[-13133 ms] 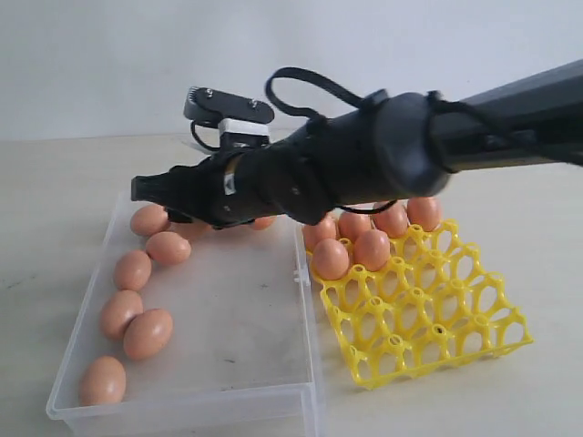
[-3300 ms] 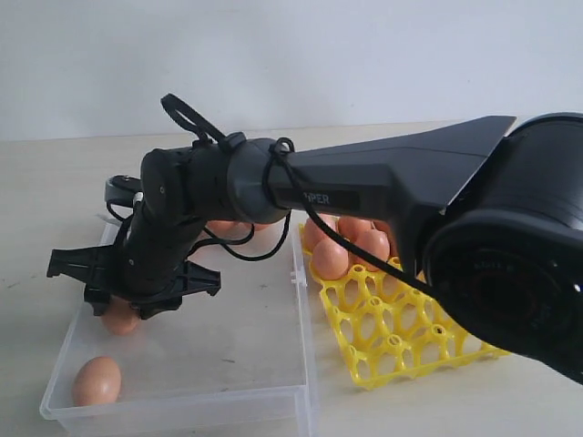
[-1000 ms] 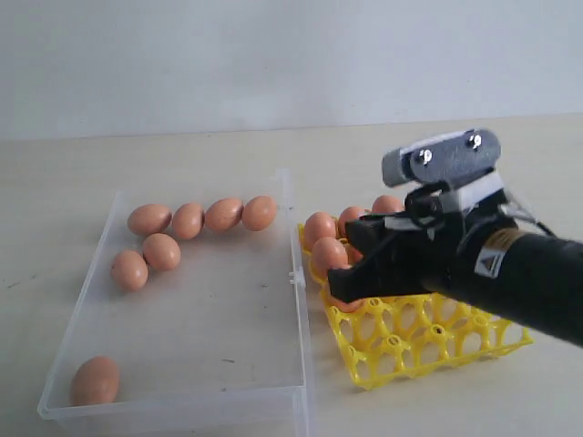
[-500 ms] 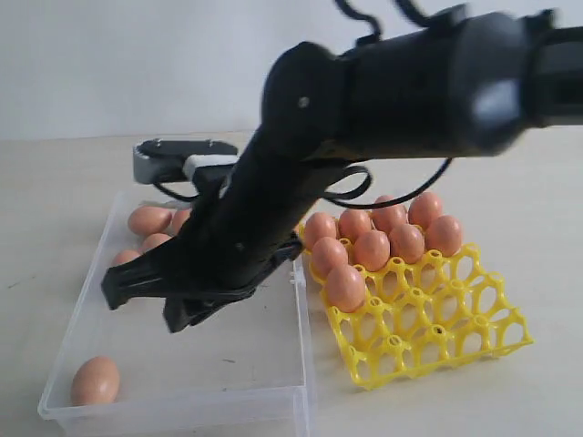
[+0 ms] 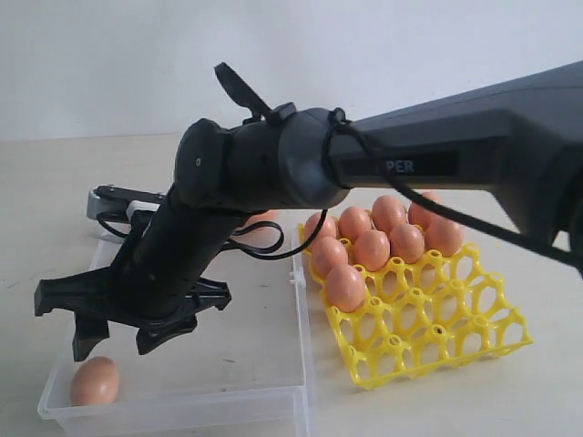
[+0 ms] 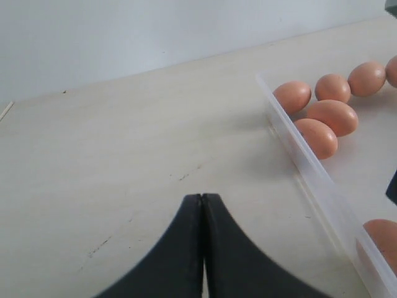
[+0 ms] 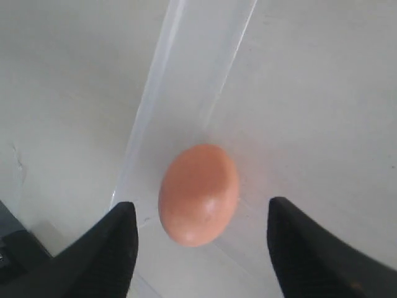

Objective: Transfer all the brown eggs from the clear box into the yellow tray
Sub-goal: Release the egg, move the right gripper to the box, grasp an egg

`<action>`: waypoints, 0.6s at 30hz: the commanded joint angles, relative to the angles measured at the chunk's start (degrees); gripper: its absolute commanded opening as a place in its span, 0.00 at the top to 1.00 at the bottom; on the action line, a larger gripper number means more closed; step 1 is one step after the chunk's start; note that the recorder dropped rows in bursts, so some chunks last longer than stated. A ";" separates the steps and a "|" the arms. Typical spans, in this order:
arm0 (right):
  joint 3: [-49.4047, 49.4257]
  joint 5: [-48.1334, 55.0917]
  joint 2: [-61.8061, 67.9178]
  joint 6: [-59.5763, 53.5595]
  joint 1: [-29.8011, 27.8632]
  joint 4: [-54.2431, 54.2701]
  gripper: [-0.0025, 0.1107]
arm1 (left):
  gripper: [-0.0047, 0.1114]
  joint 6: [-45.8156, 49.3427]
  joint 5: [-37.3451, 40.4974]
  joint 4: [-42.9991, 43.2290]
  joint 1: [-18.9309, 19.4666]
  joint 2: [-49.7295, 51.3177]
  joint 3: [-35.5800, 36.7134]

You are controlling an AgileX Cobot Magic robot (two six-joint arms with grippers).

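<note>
1 brown egg [image 5: 96, 381] lies in the clear box [image 5: 182, 402], lower left of the frame, well apart from the yellow tray [image 5: 428, 337]. The right gripper [image 5: 117, 344] hovers just above it, fingers spread and empty. The pick is in hand; it likely needs a descent and a gentle squeeze next. The left gripper [image 6: 201, 205] is pinched together.

A plain pale wall [image 5: 109, 55] rises behind the beige tabletop [image 5: 55, 182].

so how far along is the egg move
Done: about nine brown eggs sit in the yellow tray. In hand: nothing; the right gripper hangs open over the corner egg in the clear box, not gripping it yet. Left: that egg plus six far-end eggs, seven in all. The left gripper is shut, outside the box.
</note>
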 commanded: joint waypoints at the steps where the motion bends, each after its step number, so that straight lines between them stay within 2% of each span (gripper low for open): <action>1: -2.38 0.52 2.56 -0.10 1.06 0.27 0.45 | 0.96 -0.26 -0.49 -0.44 0.10 -0.35 -0.23; 18: -2.95 -1.64 5.76 -0.10 2.07 0.88 0.45 | 0.96 -0.26 -0.49 -0.44 0.10 -0.35 -0.23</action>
